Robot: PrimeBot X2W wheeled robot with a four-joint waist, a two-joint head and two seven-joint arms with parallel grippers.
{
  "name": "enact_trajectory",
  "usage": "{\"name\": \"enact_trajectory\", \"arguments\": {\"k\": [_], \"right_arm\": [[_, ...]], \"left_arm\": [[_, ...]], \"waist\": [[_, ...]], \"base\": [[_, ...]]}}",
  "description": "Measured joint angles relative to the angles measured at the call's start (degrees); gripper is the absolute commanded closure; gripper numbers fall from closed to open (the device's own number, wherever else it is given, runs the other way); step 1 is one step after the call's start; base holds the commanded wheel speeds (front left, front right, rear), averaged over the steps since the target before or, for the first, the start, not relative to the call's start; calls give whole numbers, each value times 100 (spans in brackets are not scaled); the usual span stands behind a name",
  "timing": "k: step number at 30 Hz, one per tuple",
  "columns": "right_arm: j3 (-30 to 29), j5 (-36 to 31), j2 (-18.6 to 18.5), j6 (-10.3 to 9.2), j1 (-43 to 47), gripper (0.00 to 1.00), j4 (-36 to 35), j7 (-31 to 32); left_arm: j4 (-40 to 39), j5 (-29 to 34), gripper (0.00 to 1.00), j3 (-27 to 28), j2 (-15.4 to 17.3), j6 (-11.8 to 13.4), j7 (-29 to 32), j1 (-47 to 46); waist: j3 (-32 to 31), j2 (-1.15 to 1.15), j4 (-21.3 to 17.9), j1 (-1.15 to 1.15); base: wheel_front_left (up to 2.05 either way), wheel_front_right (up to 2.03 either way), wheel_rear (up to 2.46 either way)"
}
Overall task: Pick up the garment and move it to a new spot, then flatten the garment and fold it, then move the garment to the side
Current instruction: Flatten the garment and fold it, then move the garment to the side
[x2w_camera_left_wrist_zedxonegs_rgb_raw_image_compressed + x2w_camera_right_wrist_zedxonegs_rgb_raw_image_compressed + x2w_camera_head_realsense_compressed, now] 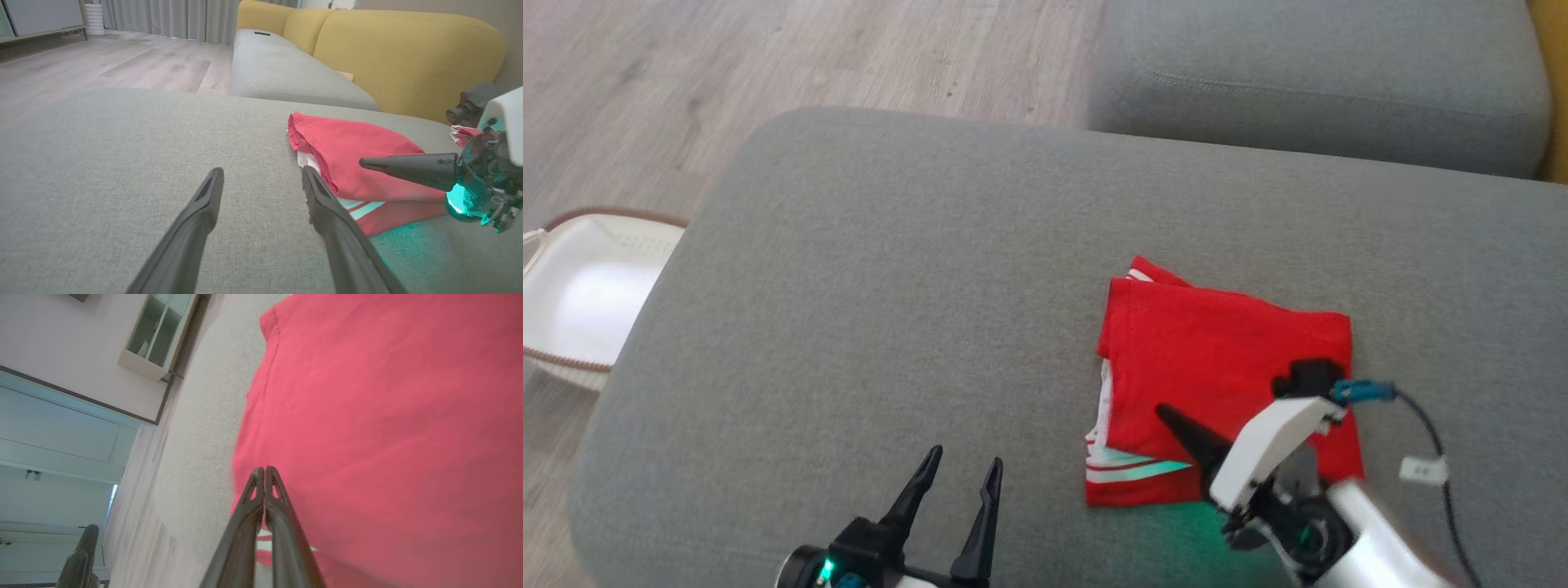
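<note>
The garment [1225,359] is red with white stripes at its near edge and lies folded in a rough square on the grey cushion [890,286]. My right gripper [1164,411] is shut, its dark fingers pressed together with no cloth between them, and it points across the garment's near left part, low over the cloth. In the right wrist view the shut fingertips [264,470] sit over the red garment [388,416]. My left gripper [964,465] stands open over bare cushion left of the garment. The left wrist view shows the left gripper [261,173], the garment [351,147] and the right gripper [361,163].
A white basket [580,294] stands on the wood floor off the cushion's left edge. A second grey seat cushion [1323,73] lies beyond, with yellow backrests [408,53] behind it. A dark cable [1429,433] hangs from my right wrist.
</note>
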Motion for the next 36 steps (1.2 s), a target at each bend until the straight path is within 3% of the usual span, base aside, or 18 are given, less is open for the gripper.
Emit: {"name": "enact_trajectory", "arguments": {"k": [2,3,4,5,6,14,21,26,36], "right_arm": [[167,198,5,0,275,100,-352,-339],[167,198,5,0,275,86,-352,-339],[176,218,-48,0,386,61,-443,-506],[171,215,-123,0,492,18,-511,-681],[153,214,-221,0,589,0,-566,-854],[-260,-504,-1072,0,953,0,-703,-2353],[-327,-1618,-1358,0,956,0,-934,-3382],[-579,-2606,-1291,0,1140,0,-1218,-3506],[-1528,-3958,-523,0,2337,0,-2114,-3506]], "left_arm": [[1,0,0,29,1,12,0,4],[1,0,0,29,1,12,0,4],[1,0,0,36,1,33,0,6],[0,0,0,52,0,46,0,9],[-1,0,0,83,1,48,0,10],[-88,-3,0,448,-1,157,0,148],[-192,-67,0,944,-3,205,0,269],[-294,-49,0,1156,-5,207,0,378],[-430,68,0,1302,-7,258,0,623]], "waist": [[-69,0,-104,0],[-69,0,-104,0],[-91,0,-152,0],[-114,0,-200,0],[-138,0,-254,0],[-309,0,-767,0],[-405,0,-1227,0],[-456,0,-1451,0],[-649,0,-1514,0]], "base": [[0,0,0],[0,0,0],[0,0,0],[0,0,0],[0,0,0],[0,0,0],[0,0,0],[0,0,0],[0,0,0]]}}
